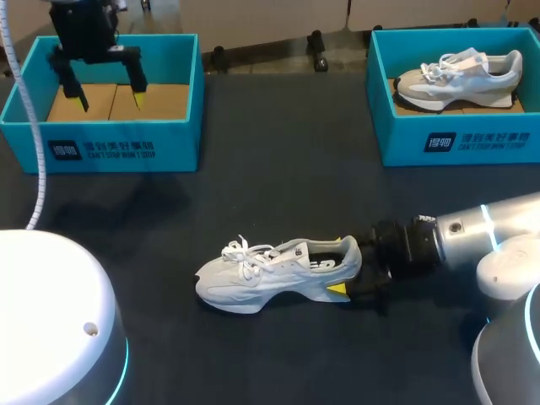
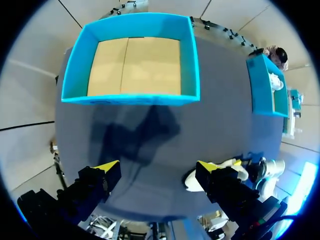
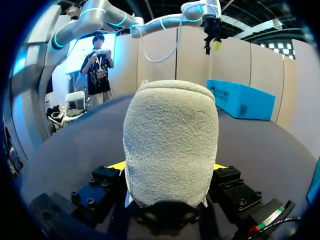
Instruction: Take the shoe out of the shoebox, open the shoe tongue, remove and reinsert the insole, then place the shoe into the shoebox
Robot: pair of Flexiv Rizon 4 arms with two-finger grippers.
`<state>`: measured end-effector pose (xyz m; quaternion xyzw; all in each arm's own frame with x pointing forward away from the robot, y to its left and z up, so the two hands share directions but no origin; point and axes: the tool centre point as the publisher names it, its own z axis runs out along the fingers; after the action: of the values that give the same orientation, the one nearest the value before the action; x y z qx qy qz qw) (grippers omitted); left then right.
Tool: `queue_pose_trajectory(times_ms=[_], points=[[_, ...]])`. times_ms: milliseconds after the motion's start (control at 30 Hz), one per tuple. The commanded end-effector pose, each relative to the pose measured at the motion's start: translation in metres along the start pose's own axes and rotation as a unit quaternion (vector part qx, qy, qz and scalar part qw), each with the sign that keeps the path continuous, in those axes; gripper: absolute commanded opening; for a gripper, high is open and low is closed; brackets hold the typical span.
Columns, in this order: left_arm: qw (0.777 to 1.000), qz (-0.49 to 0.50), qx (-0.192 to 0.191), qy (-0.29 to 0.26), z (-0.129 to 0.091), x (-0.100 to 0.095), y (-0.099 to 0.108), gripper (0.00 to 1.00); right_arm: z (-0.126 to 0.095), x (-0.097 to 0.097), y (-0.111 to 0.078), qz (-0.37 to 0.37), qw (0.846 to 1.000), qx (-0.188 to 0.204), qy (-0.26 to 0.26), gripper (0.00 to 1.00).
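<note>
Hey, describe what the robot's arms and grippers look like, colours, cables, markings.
Both arms, left arm and right arm, are rounded silver-white tubes with glowing cyan rings at the joints. A ribbed white cable runs by the left one. The left gripper and right gripper are black and blocky, each with two fingers ending in bright yellow wedge tips.

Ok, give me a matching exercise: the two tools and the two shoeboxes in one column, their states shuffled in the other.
Things: 1 left tool; 2 right tool; 3 left shoebox; 4 right shoebox.
States: a holds a second shoe; b shut on the heel of the shoe on the table; c open, above a box; d shows only its cardboard floor.
Pairs: 1-c, 2-b, 3-d, 4-a.
</note>
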<state>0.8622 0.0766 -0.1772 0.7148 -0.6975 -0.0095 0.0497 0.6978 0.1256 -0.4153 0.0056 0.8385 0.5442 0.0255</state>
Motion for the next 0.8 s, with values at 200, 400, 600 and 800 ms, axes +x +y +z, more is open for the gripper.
queue_pose_trajectory(times_ms=[200, 400, 600, 800], points=[[1.0, 0.002, 0.0, -0.007, 0.001, 0.024, 0.044, 1.0, 0.004, 0.004, -0.003, 0.0, 1.0, 0.002, -0.002, 0.0], [1.0, 0.002, 0.0, -0.007, 0.001, 0.024, 0.044, 1.0, 0.004, 0.004, -0.003, 0.0, 1.0, 0.002, -0.002, 0.0], [1.0, 0.002, 0.0, -0.007, 0.001, 0.024, 0.044, 1.0, 0.004, 0.004, -0.003, 0.0, 1.0, 0.002, -0.002, 0.0], [0.999, 0.037, -0.012, -0.011, 0.014, 0.044, 0.08, 1.0, 0.004, 0.004, -0.003, 0.0, 1.0, 0.002, -0.002, 0.0]])
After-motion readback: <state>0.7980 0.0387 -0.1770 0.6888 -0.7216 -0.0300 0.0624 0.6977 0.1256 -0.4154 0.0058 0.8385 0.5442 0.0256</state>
